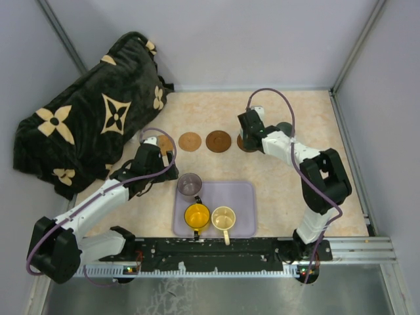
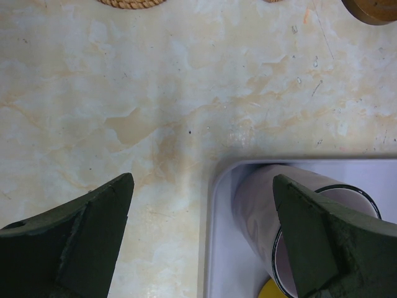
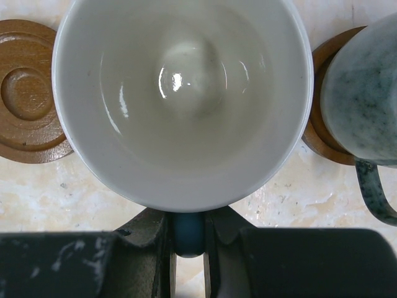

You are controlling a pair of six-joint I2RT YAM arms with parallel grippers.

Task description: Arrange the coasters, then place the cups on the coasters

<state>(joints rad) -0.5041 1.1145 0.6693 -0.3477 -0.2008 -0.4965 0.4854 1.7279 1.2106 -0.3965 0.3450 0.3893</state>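
Note:
My right gripper [image 3: 188, 248] is shut on the blue handle of the white cup [image 3: 183, 93], which fills the right wrist view, mouth up. A dark brown coaster [image 3: 28, 93] lies to its left. On its right the grey-green cup [image 3: 366, 93] stands on another dark coaster [image 3: 316, 133]. What is under the white cup is hidden. From above, my right gripper [image 1: 252, 134] covers part of a dark coaster [image 1: 243, 144]. My left gripper [image 2: 205, 230] is open over the tray's corner, one finger above the purple cup [image 2: 260, 211]. A tan coaster [image 1: 189, 141] lies in the row.
The lavender tray [image 1: 243, 197] near the front holds the purple cup [image 1: 189, 184], yellow cup [image 1: 197, 214] and cream cup [image 1: 224, 217]. A dark patterned blanket [image 1: 92, 125] is heaped at the back left. Grey walls close in both sides.

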